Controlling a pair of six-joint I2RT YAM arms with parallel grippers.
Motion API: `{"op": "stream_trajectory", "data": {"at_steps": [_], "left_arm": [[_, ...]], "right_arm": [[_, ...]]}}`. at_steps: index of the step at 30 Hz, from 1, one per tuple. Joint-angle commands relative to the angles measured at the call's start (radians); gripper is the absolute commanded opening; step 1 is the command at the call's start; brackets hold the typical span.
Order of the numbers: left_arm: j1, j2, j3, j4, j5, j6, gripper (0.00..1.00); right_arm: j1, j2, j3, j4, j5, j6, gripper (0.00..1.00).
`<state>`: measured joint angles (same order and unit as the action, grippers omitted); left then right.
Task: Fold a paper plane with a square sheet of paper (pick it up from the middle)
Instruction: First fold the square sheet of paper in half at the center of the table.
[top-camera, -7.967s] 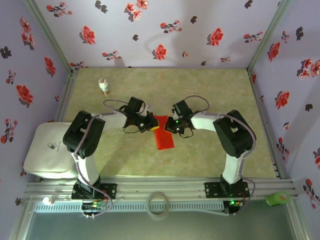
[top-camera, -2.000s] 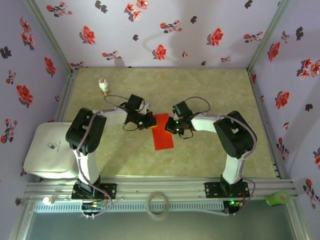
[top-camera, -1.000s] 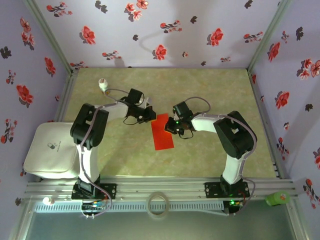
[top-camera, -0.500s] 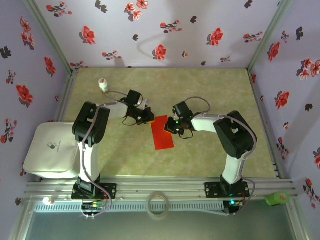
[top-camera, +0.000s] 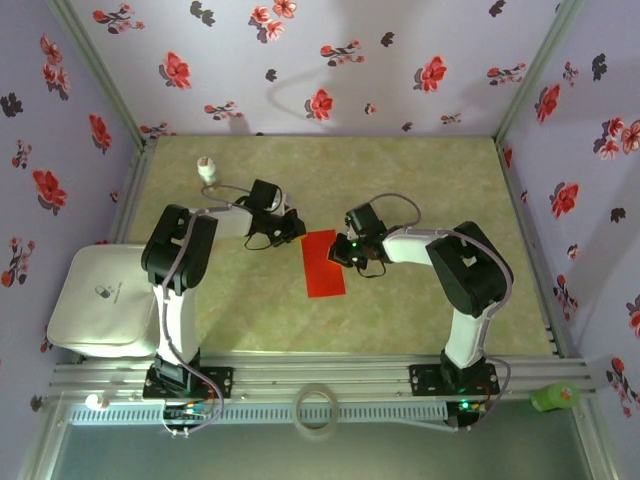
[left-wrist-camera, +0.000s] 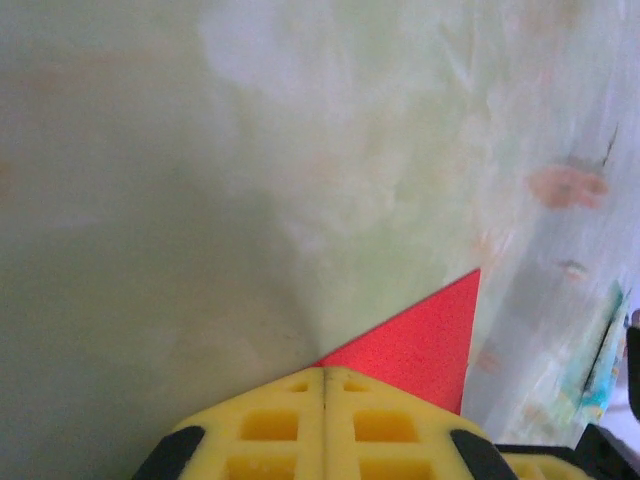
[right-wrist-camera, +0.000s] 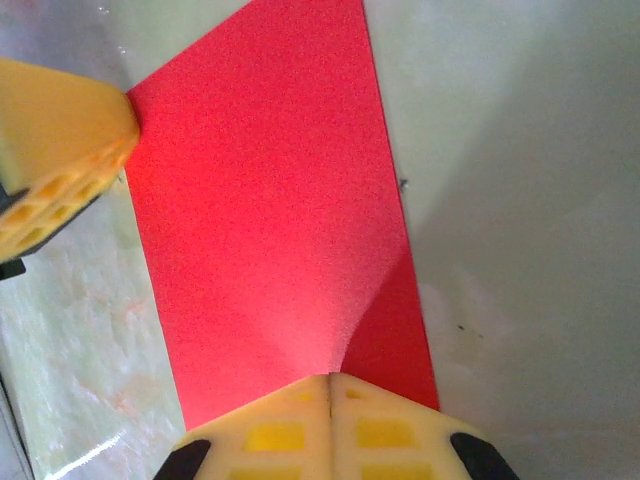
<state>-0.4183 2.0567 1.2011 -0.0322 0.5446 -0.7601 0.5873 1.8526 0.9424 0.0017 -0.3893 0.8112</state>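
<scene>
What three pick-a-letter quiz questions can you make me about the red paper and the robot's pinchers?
1. Where is the red paper?
A) on the table, between the left gripper and the right gripper
B) in a basket
C) on a chair

2. What colour are the grippers' fingers?
A) blue
B) yellow
C) pink

3. How is the left gripper set?
A) wide open
B) shut
C) clamped round a spoon

Answers:
1 A: the paper lies on the tabletop with one gripper at each side of its far end.
2 B: both wrist views show yellow pads.
3 B: its two pads meet with no gap.
</scene>
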Motion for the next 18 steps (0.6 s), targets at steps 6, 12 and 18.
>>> {"op": "stream_trajectory", "data": {"at_steps": [6,12,18], "left_arm": [[0.062,-0.011,-0.028,0.048,-0.167,-0.066,0.02],[0.054,-0.123,-0.048,0.036,-0.142,-0.053,0.04],[0.019,-0.253,-0.121,-0.006,-0.056,-0.038,0.05]], "right_arm": [[0.005,0.06,-0.069,-0.155,0.057,-0.023,0.0],[0.005,0.052,-0.079,-0.135,0.056,-0.011,0.0],[0.005,0.053,-0.062,-0.15,0.059,-0.018,0.0]]}}
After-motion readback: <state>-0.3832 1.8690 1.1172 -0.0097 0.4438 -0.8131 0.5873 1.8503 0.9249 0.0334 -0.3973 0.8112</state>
